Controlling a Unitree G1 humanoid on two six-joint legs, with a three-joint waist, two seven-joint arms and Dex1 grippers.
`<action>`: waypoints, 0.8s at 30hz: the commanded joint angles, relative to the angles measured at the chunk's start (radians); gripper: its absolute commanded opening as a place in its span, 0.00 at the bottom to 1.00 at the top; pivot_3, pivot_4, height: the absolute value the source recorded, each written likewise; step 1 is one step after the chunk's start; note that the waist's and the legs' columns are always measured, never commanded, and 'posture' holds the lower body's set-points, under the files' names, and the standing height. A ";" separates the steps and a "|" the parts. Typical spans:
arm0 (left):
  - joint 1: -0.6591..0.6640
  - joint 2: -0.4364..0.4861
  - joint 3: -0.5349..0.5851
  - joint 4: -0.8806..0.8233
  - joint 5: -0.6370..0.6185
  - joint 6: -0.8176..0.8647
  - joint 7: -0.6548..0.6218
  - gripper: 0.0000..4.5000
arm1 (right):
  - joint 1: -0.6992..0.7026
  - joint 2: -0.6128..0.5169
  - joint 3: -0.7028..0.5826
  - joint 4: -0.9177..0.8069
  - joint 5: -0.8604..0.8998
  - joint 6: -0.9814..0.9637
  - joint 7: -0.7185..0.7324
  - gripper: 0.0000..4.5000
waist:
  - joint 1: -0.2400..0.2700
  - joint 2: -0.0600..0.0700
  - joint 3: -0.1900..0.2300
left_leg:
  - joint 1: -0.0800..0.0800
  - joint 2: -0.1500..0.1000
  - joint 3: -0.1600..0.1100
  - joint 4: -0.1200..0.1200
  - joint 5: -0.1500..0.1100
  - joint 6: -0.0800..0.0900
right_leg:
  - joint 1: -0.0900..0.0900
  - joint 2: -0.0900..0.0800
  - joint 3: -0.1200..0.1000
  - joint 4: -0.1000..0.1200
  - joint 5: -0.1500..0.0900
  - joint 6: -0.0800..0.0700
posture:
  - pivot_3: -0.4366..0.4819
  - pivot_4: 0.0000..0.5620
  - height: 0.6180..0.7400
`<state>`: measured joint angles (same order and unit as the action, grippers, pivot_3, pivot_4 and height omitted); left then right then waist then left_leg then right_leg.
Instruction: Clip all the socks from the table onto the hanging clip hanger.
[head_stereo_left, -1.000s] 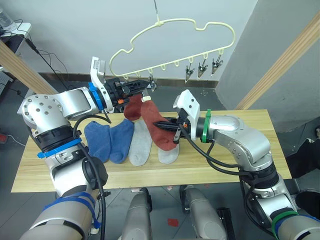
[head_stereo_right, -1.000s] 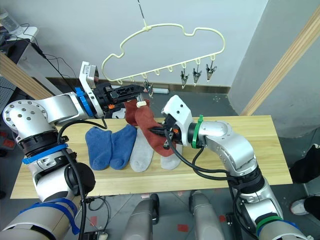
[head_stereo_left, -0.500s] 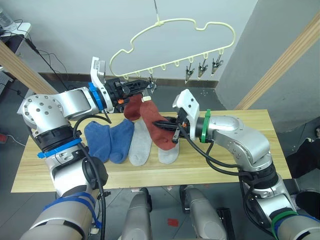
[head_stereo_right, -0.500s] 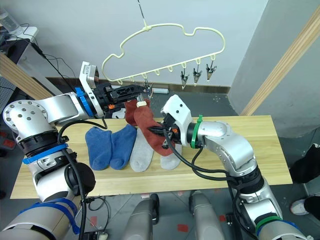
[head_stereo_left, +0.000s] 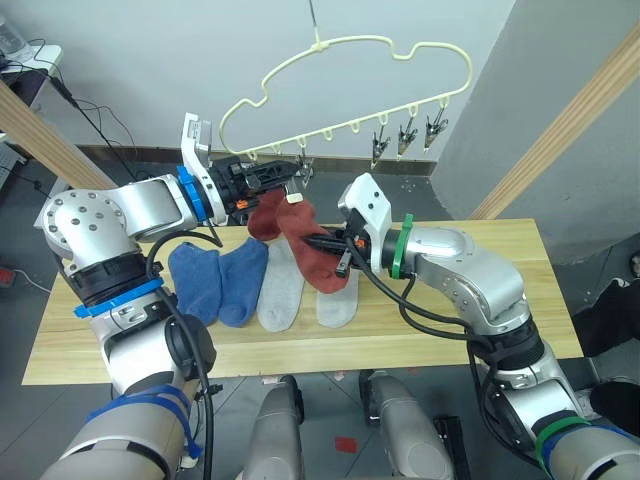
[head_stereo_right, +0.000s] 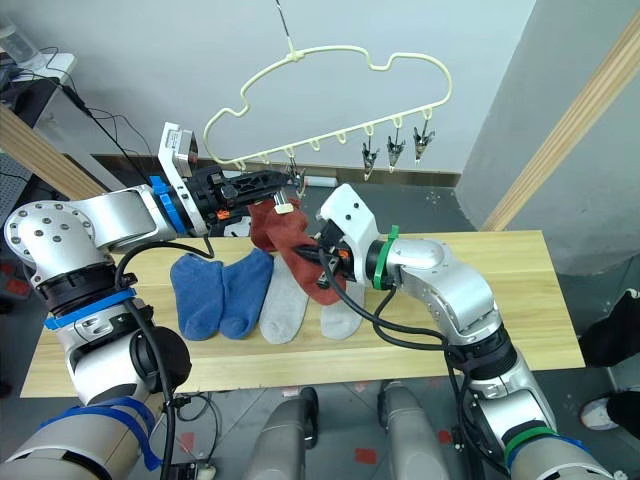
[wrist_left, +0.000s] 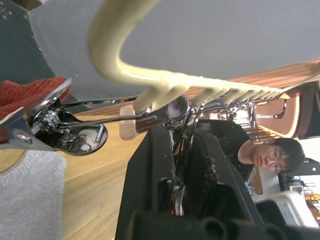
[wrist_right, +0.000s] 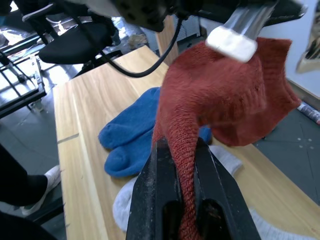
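Two blue socks (head_stereo_left: 218, 281); two grey socks (head_stereo_left: 281, 287); two rust-red socks (head_stereo_left: 312, 255); one clip hanger (head_stereo_left: 345, 85); one table (head_stereo_left: 470, 320)

A row of four socks (head_stereo_left: 262, 282) lies on the table (head_stereo_left: 470, 320). Above the table's far edge hangs the clip hanger (head_stereo_left: 340, 95). Two more socks (head_stereo_left: 300, 240) are held up near its left end, over the row's right half.

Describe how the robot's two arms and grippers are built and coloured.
Both arms are silver-grey metal with black joints and looping black cables. The left arm has blue bands, the right arm green ones. White wrist housings lead to the left gripper and right gripper, each with two black fingers.
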<state>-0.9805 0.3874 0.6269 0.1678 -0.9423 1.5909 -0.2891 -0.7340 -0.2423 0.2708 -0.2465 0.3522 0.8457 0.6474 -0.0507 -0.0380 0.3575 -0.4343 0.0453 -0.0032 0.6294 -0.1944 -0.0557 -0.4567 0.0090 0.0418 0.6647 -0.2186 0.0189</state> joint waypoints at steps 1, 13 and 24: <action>0.006 0.006 -0.016 -0.038 -0.023 0.001 -0.025 0.06 | -0.025 0.020 -0.025 -0.025 0.019 -0.014 -0.009 0.01 | 0.001 0.000 0.000 | 0.000 0.000 0.000 0.000 0.000 0.000 | 0.000 0.000 0.000 0.000 0.000 0.000 | 0.44 0.62 1.00; 0.047 0.046 -0.079 -0.100 -0.049 -0.044 -0.119 0.39 | -0.021 0.016 -0.009 -0.010 -0.009 -0.030 -0.021 0.00 | 0.001 0.000 0.000 | 0.000 0.000 0.000 0.000 0.000 0.000 | 0.000 0.000 0.000 0.000 0.000 0.000 | 0.45 0.62 1.00; 0.190 0.188 -0.230 -0.245 0.001 -0.155 -0.203 1.00 | 0.023 0.069 0.003 0.010 -0.014 -0.043 -0.051 0.19 | 0.000 0.000 0.000 | 0.000 0.001 0.000 -0.001 0.000 0.000 | 0.000 0.000 0.000 0.000 0.000 0.000 | 0.46 0.63 1.00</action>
<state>-0.8047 0.5587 0.4143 -0.0307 -0.9442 1.4679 -0.4687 -0.7170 -0.1822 0.2800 -0.2169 0.3204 0.8191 0.5911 -0.0502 -0.0380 0.3575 -0.4346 0.0457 -0.0035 0.6287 -0.1946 -0.0556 -0.4571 0.0086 0.0419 0.6646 -0.2186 0.0189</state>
